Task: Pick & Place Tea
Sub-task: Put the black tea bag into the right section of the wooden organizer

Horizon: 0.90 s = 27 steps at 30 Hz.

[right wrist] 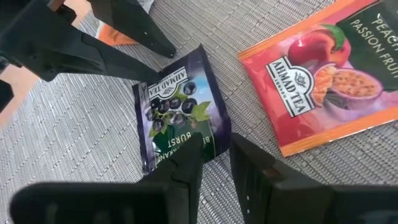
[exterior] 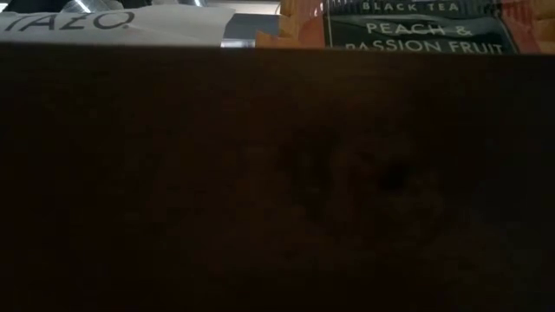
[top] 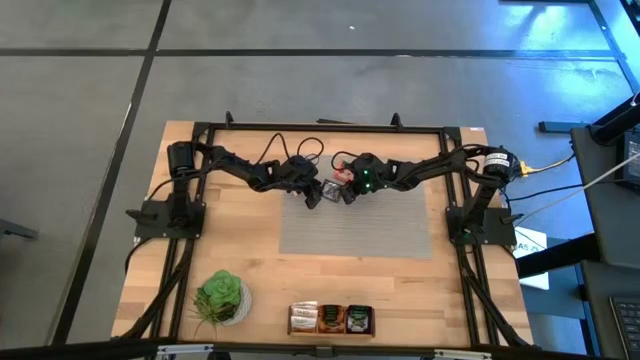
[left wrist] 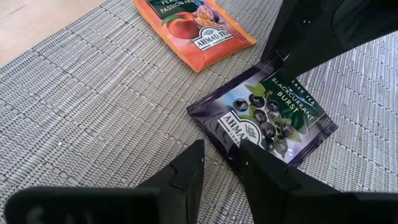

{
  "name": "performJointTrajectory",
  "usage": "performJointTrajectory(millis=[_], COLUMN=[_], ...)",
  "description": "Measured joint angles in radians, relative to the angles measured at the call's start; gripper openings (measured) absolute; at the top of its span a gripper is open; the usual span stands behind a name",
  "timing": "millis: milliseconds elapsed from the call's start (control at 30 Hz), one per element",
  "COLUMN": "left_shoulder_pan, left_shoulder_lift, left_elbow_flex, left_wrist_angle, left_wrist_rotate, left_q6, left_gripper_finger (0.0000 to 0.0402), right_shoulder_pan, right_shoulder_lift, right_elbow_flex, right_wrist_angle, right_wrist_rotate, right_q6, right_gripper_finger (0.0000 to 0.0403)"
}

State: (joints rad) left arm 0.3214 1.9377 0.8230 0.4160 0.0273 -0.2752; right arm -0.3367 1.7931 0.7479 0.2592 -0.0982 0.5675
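Both my grippers [left wrist: 217,165] [right wrist: 214,165], fingers slightly spread, straddle opposite edges of one blackcurrant sachet [left wrist: 264,115]; closing together could tear or crumple it.

Tea sachets lie flat on the grey mat [top: 355,228], up near its far edge at the middle of the desk [top: 260,270]. The dark purple sachet [left wrist: 264,118] shows blackcurrants and green leaves, lying askew, its wrapper slightly creased. Just beside it, apart, sits the orange sachet [right wrist: 323,74] with a peach and passion fruit picture, also askew. More sachets [top: 331,318] stand packed at the desk's near edge.
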Motion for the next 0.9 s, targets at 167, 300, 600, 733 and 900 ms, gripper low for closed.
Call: performJointTrajectory(millis=[167, 300, 600, 733, 900], left_shoulder_pan=[0.0, 0.0, 0.0, 0.0, 0.0], left_shoulder_lift=[0.0, 0.0, 0.0, 0.0, 0.0], left_elbow_flex=[0.0, 0.0, -0.002, -0.002, -0.001], left_wrist_angle=[0.0, 0.0, 0.0, -0.001, -0.002], left_wrist_rotate=[0.0, 0.0, -0.001, -0.001, -0.001], left_q6=[0.0, 0.0, 0.0, 0.0, 0.008], left_gripper_finger=[0.0098, 0.0097, 0.0098, 0.0096, 0.0099], right_shoulder_pan=[0.0, 0.0, -0.002, -0.009, -0.022], right_shoulder_lift=[0.0, 0.017, 0.088, 0.085, 0.086], right_elbow_flex=[0.0, 0.0, 0.014, 0.013, 0.013], right_wrist_angle=[0.0, 0.019, 0.066, 0.069, 0.066], right_wrist_rotate=[0.0, 0.0, -0.026, -0.048, -0.08], right_q6=[0.0, 0.001, -0.006, -0.022, -0.026], right_gripper_finger=[0.0082, 0.0082, 0.0082, 0.0082, 0.0057])
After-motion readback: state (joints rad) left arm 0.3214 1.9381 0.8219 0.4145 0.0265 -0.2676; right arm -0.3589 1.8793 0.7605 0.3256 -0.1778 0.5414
